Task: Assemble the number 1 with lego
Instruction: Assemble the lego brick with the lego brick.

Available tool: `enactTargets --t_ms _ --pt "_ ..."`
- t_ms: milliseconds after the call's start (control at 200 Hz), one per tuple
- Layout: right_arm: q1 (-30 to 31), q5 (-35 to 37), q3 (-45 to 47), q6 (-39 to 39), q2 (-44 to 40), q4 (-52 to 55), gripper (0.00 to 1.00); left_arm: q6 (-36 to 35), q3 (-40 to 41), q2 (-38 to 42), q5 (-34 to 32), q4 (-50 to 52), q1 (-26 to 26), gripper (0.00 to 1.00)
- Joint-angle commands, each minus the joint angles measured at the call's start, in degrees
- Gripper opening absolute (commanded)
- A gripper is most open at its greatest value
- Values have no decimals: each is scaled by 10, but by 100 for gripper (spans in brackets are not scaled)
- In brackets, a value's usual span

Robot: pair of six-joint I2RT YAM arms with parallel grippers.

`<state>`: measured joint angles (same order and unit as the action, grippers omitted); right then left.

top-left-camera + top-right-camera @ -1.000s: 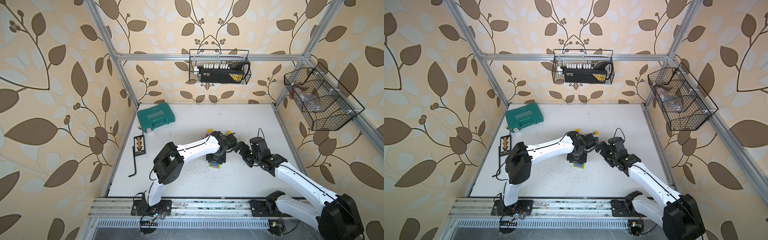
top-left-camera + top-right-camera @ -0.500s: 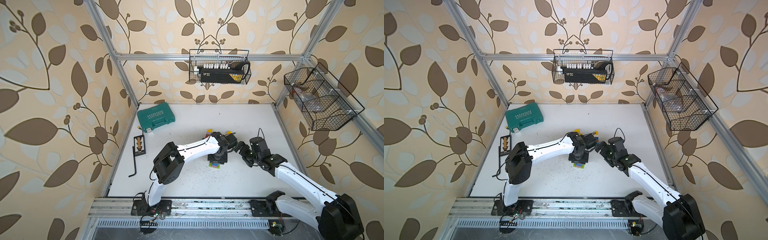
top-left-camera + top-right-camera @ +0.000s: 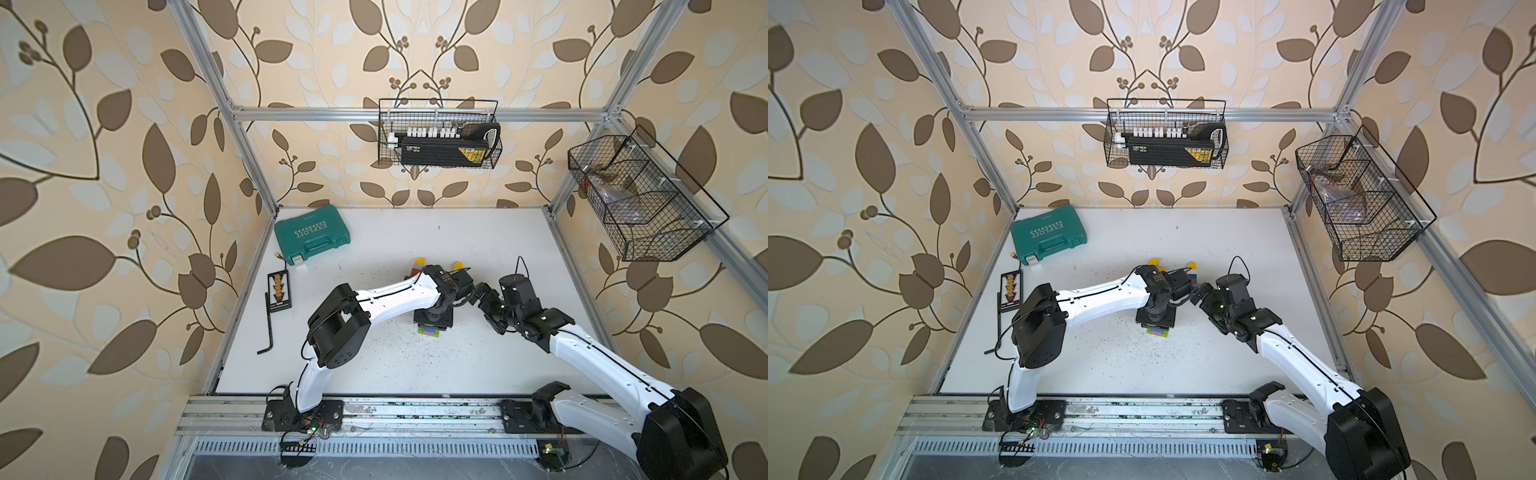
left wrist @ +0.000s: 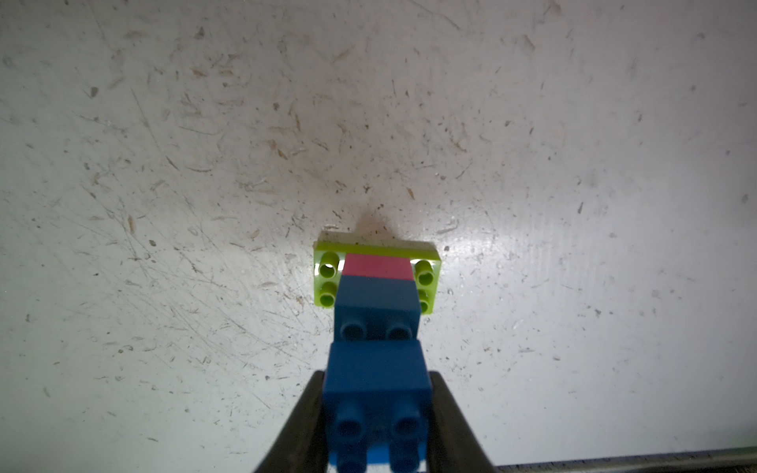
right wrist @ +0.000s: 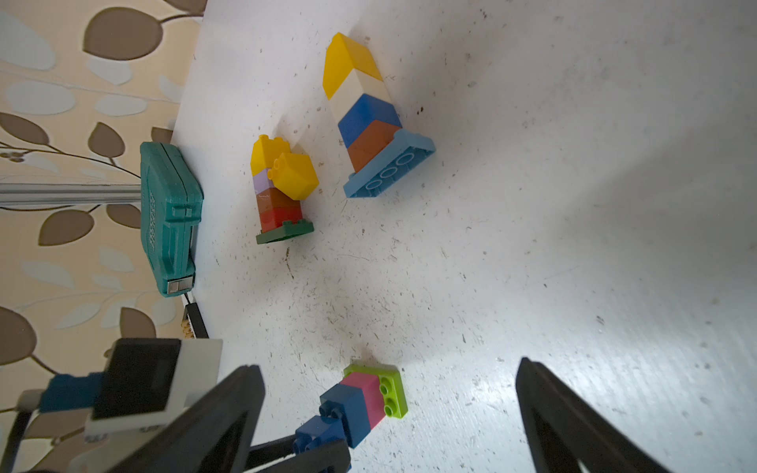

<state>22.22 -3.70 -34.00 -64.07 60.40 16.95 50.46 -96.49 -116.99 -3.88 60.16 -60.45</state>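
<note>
1. Lego blue brick (image 4: 377, 393) sits pinched in the left gripper (image 4: 377, 374).
2. Just beneath it, its studs still uncovered, stands the stack (image 3: 432, 332) of blue on pink on a lime plate (image 4: 427, 279), near mid-frame in both top views.
3. The right gripper (image 5: 387, 366) hangs spread and empty beside it.
4. Likely step: extending the column. Next, line up the studs and press straight down.
</note>
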Motion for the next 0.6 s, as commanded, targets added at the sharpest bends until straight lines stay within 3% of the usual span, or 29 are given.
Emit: enactTargets --t_ms 0,595 --pt "-1 -1 2 0 -5 9 99 -19 -2 -5 2 19 2 14" --pt "-1 -3 -3 2 4 11 99 -49 -18 -36 37 1 23 15"
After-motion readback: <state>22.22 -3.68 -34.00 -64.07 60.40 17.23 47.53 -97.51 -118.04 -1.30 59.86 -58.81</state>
